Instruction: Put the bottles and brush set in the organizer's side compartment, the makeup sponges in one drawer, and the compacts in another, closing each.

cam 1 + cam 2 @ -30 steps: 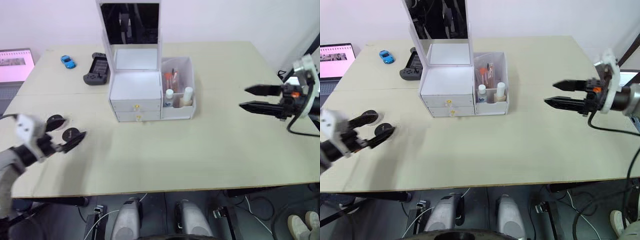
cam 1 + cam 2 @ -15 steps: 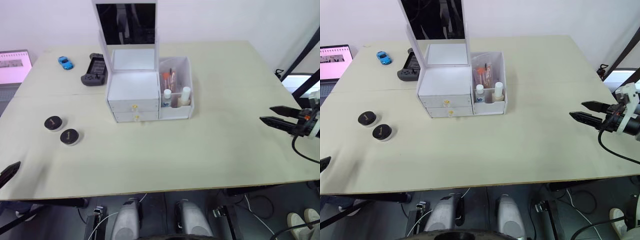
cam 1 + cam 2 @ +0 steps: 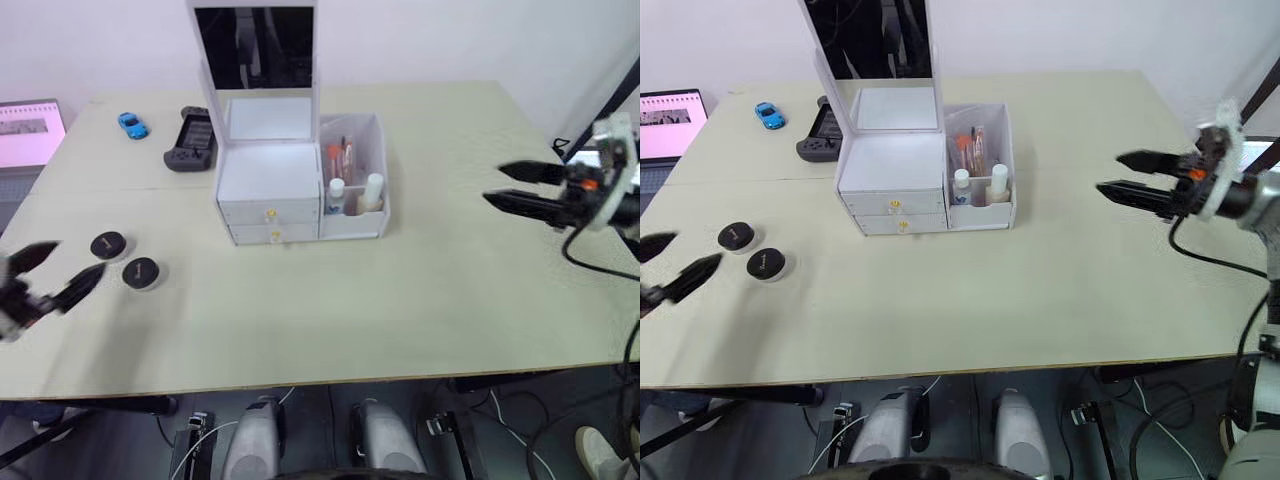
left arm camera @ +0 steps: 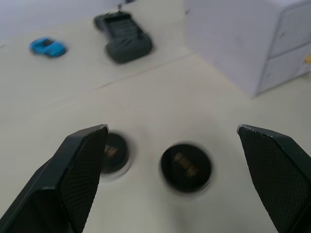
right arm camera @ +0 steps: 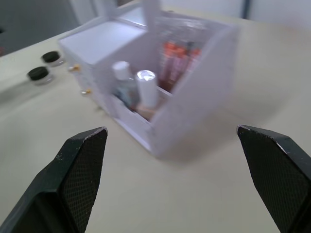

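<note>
The white organizer [image 3: 268,178] stands mid-table with its mirror lid upright and both gold-knobbed drawers shut. Its side compartment [image 3: 362,218] holds the two white-capped bottles [image 3: 372,191] and the brush set [image 3: 341,156]. Two black compacts [image 3: 107,245] [image 3: 140,272] lie on the table at the left. My left gripper [image 3: 70,263] hovers open just left of them, empty; in the left wrist view both compacts [image 4: 185,165] lie between its fingers' lines. My right gripper [image 3: 494,185] is open and empty, well right of the organizer, pointing at it. The makeup sponges are out of view.
A black game controller [image 3: 195,138] and a blue toy car [image 3: 133,124] lie behind the organizer's left side. A laptop with a pink screen [image 3: 25,128] sits at the far left edge. Bare tabletop [image 3: 400,290] stretches in front of and right of the organizer.
Half a second ago both grippers were drawn back at the table's edges. The left has come in beside the compacts, and the right has moved left toward the organizer.
</note>
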You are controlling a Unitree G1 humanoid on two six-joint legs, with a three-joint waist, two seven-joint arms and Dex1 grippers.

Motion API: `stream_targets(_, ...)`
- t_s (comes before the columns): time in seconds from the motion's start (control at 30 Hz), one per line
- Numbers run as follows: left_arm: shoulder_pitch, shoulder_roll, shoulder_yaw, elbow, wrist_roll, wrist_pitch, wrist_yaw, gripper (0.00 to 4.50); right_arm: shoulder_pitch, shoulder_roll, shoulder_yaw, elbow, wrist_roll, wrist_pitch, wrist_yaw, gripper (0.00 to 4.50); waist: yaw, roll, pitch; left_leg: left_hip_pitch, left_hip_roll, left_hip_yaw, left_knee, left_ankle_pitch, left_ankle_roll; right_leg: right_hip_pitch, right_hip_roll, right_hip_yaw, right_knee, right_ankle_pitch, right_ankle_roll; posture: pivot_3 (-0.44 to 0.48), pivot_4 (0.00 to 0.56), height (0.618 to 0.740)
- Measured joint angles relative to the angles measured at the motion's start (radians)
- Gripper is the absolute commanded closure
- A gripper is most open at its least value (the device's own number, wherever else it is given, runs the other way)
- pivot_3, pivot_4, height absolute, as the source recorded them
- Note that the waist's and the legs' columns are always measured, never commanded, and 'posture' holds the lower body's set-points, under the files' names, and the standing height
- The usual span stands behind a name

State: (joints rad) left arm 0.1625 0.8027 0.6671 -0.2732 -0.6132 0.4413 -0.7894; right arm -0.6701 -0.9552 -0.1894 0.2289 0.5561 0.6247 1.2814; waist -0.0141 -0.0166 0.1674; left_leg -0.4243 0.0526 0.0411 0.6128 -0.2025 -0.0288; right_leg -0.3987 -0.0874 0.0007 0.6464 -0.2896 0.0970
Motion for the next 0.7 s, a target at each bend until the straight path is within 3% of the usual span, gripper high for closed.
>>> stream_targets(0.17, -0.146, -0.094, -0.185, -0.218, -0.044, 0.154, 0.209, 0.03, -0.089, 0.032, 0.089, -0.14, 0.001, 0.086, -0.053, 0.0, 0.003, 0.0, 0.0, -0.001, -0.001, -0.001, 0.001, 0.0, 0.0, 0.0, 0.001, 0.0, 0.001, 0.003, 0.005, 0.0, 0.15, 0.74)
stream_targets(0.33, -0.2, -0.293, -0.438, -0.323, 0.015, 0.217, 0.413, 0.03, -0.165, 0.05, 0.147, -0.276, 0.002, 0.133, -0.089, 0.0, 0.003, 0.0, 0.0, -0.001, -0.001, -0.003, 0.002, 0.0, 0.0, 0.002, 0.004, 0.001, 0.0, 0.004, 0.007, 0.0, 0.15, 0.74)
stream_targets(0.4, -0.198, -0.365, -0.532, -0.316, 0.069, 0.215, 0.474, 0.03, -0.177, 0.081, 0.157, -0.313, 0.013, 0.15, -0.111, 0.0, 0.003, -0.001, 0.0, -0.001, -0.001, -0.005, 0.002, 0.0, 0.0, 0.002, 0.006, 0.0, 0.001, 0.004, 0.007, 0.0, 0.15, 0.74)
stream_targets(0.53, -0.222, -0.506, -0.617, -0.242, 0.184, 0.177, 0.603, 0.03, -0.21, 0.112, 0.175, -0.352, 0.039, 0.193, -0.136, 0.0, 0.006, -0.001, 0.0, -0.001, -0.001, -0.006, 0.002, 0.0, 0.001, 0.002, 0.006, 0.0, 0.001, 0.004, 0.007, 0.0, 0.15, 0.74)
stream_targets(0.7, -0.247, -0.581, -0.698, -0.147, 0.291, 0.11, 0.65, 0.03, -0.29, 0.118, 0.179, -0.381, 0.058, 0.224, -0.157, 0.0, 0.009, -0.001, 0.0, -0.001, -0.001, -0.006, 0.003, 0.0, 0.001, 0.002, 0.006, -0.001, 0.001, 0.004, 0.007, 0.0, 0.15, 0.74)
